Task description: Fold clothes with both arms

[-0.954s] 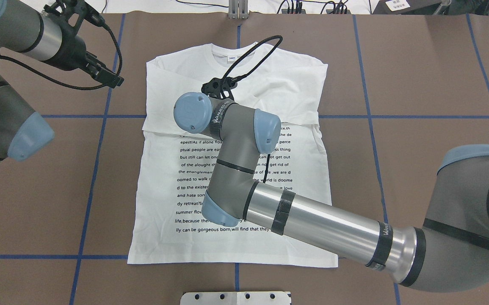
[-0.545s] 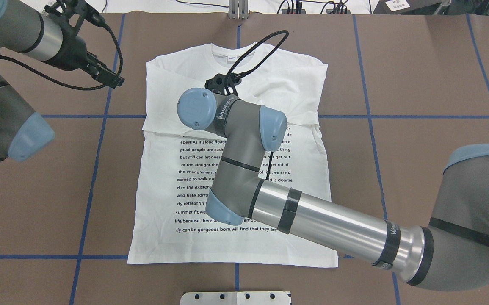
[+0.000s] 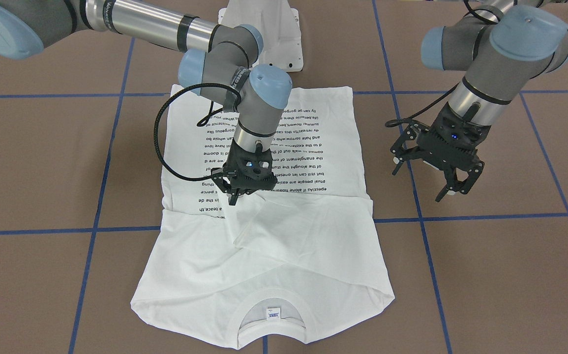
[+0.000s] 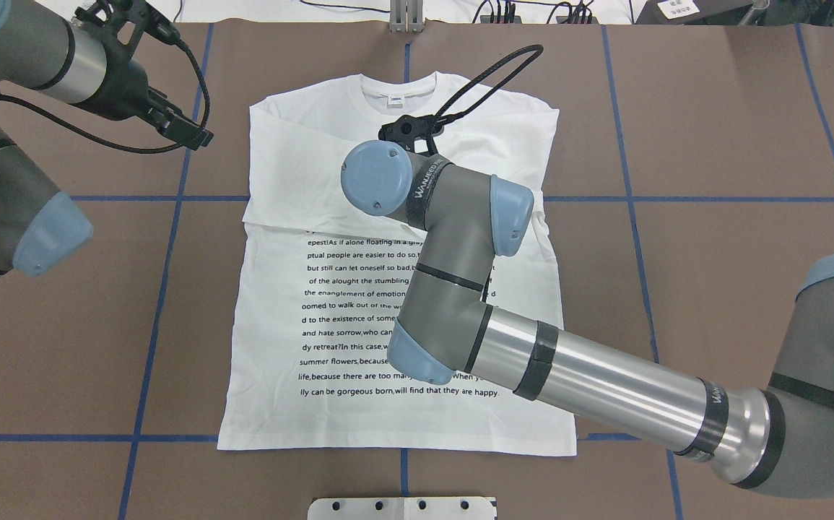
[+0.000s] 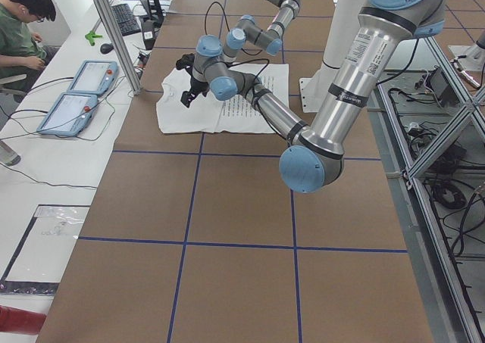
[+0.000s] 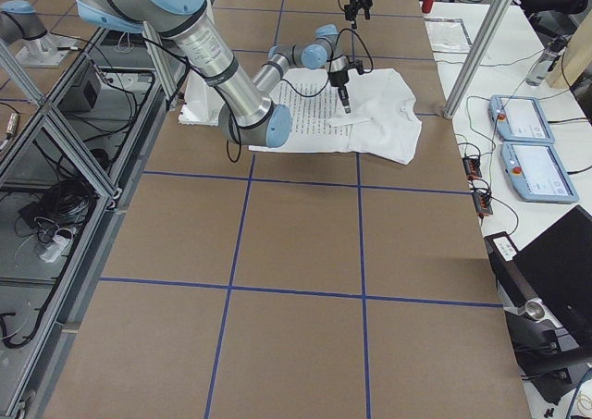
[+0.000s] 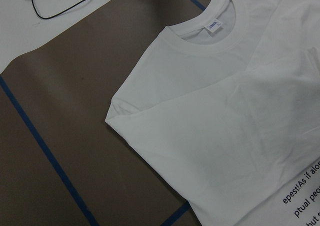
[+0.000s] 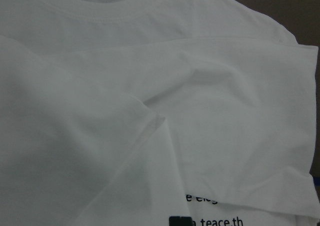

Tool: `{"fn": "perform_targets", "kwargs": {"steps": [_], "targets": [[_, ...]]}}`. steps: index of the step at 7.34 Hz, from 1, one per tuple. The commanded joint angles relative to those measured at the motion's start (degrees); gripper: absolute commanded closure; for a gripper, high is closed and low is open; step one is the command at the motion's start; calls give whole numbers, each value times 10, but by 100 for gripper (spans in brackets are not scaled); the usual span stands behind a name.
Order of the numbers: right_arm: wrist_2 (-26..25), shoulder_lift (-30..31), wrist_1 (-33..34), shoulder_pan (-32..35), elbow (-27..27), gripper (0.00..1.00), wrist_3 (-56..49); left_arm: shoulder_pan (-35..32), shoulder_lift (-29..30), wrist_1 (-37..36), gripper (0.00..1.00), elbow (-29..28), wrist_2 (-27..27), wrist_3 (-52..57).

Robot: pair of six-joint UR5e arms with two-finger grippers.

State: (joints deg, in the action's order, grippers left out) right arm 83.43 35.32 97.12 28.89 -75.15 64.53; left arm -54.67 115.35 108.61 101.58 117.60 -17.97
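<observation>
One T-shirt [image 3: 303,236] lies sleeves-folded; left gripper [image 3: 452,191] gapes empty beside it, right gripper [image 3: 239,194] over it, spread unclear.

Brown table cover [image 3: 43,162], gridded with blue tape lines [image 3: 33,232]. One tape crossing lies near the left claw [image 3: 448,184]; another sits well out from the right claw [image 3: 242,189], on its side away from the left claw.

White pedestal base [image 3: 288,44] stands near the right claw, on its robot side.

Past both claws, off the cover's far edge, is a white side bench [image 5: 45,169] with two teach pendants [image 5: 91,76] side by side. An upright aluminium post [image 5: 114,32] stands between the left claw and the pendants.

A person [image 5: 19,25] in a green top is seated at the bench, farther from the claws than the pendants. A black laptop [image 6: 555,271] is on the same bench, well apart from either claw.
</observation>
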Motion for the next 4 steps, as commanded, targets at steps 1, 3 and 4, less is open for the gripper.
{"fn": "perform_targets", "kwargs": {"steps": [1, 3, 4], "targets": [[0, -44, -17, -11, 52, 46, 42, 0, -4, -1, 0, 4, 0, -1], [-3, -47, -70, -26, 91, 47, 42, 0, -5, -1, 0, 4, 0, -1], [-4, -48, -70, -30, 91, 49, 42, 0, -5, -1, 0, 5, 0, -1]]}}
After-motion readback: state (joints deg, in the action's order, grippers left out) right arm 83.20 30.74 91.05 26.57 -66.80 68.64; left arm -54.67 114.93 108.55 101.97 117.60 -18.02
